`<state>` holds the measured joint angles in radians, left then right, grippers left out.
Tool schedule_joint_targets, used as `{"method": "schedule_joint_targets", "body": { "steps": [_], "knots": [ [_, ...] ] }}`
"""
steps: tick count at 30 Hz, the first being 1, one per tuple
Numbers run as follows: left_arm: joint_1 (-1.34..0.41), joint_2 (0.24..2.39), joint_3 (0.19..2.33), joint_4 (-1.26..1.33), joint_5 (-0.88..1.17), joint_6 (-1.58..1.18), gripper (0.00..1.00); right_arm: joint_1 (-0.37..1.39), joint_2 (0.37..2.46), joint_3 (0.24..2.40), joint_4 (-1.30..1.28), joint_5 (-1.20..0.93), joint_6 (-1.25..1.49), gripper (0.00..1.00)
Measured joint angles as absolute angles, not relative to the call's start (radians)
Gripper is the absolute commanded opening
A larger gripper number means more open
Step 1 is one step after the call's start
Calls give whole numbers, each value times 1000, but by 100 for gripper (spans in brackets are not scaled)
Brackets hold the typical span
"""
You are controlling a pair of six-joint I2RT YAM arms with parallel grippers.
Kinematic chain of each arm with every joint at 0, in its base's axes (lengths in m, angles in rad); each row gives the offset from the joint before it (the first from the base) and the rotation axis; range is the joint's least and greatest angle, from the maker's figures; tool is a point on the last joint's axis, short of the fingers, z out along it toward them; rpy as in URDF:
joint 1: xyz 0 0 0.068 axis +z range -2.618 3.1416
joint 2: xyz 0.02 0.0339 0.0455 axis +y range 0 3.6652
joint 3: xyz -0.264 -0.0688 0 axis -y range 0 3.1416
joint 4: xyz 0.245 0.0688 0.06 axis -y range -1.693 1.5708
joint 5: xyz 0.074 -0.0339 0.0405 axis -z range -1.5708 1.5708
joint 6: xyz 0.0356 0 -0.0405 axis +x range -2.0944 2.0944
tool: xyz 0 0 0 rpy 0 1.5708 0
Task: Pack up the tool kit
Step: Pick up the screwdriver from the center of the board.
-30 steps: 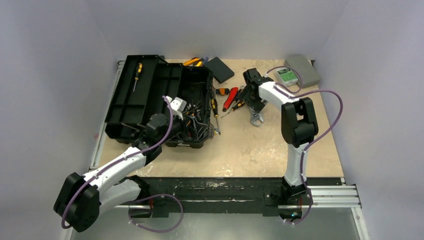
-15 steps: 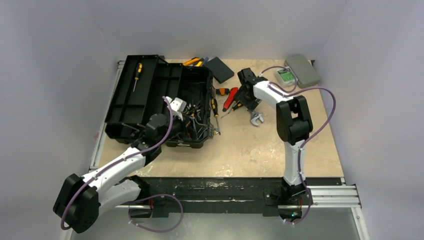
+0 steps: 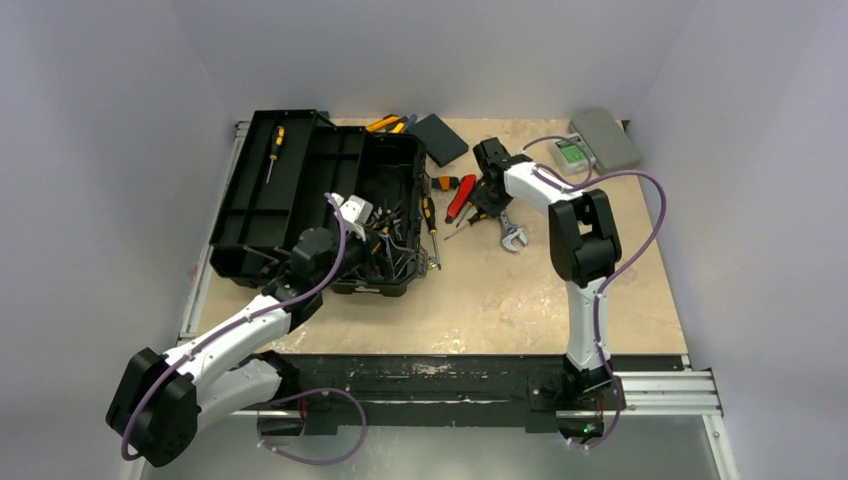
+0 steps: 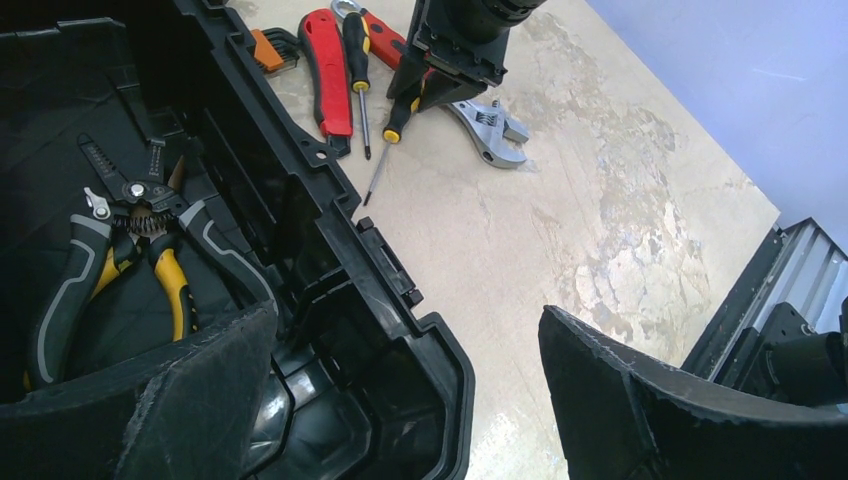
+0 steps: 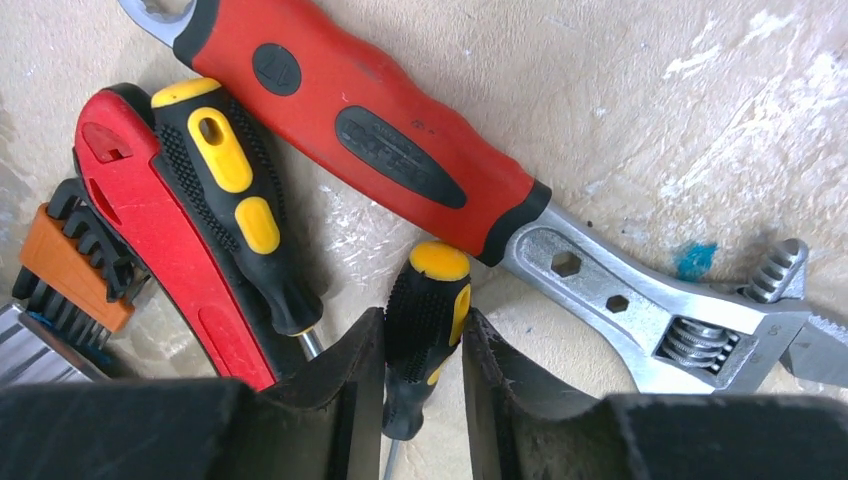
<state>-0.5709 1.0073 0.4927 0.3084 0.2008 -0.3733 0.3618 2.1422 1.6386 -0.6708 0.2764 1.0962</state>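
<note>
Pinches the black-and-yellow handle of a small screwdriver (image 5: 425,320) between the right jaws, one finger (image 5: 345,400) tight against each side, down among loose tools on the tan surface (image 5: 650,110). Cannot tell whether lifted clear or resting there. Shows a red-handled wrench (image 5: 400,150) just beyond the handle's yellow cap, silver head off to the right in the wrist view. Shows, left of that, a larger screwdriver (image 5: 235,200) lying alongside a flat red tool (image 5: 165,245), and an orange holder of hex keys (image 5: 60,265) at the edge.

Holds the left jaws spread wide, gripping nothing, over the near right corner of the open black toolbox (image 4: 330,230). Shows yellow-and-black pliers (image 4: 172,285) lying inside that box.

Puts the toolbox on the left half of the surface in the overhead view, lid folded back to the left, with a slim screwdriver (image 3: 274,148) in the lid tray and a fourth screwdriver (image 3: 430,222) on the surface just beside the box's right wall. Shows a small flat black box (image 3: 439,138) behind the loose tools and a grey case (image 3: 610,138) with a green-labelled device (image 3: 573,151) at the far right corner.
</note>
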Motion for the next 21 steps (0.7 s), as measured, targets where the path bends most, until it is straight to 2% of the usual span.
{"method": "schedule_joint_targets", "body": {
  "steps": [6, 8, 21],
  "knots": [
    [-571, 1007, 493, 305, 201, -373, 100, 362, 2104, 1587, -657, 279, 1097, 22],
    [-571, 1007, 493, 305, 202, -373, 100, 362, 2062, 1540, -659, 281, 1087, 15],
    [-599, 1008, 515, 273, 254, -374, 100, 362, 1562, 1181, -484, 237, 892, 13]
  ]
}}
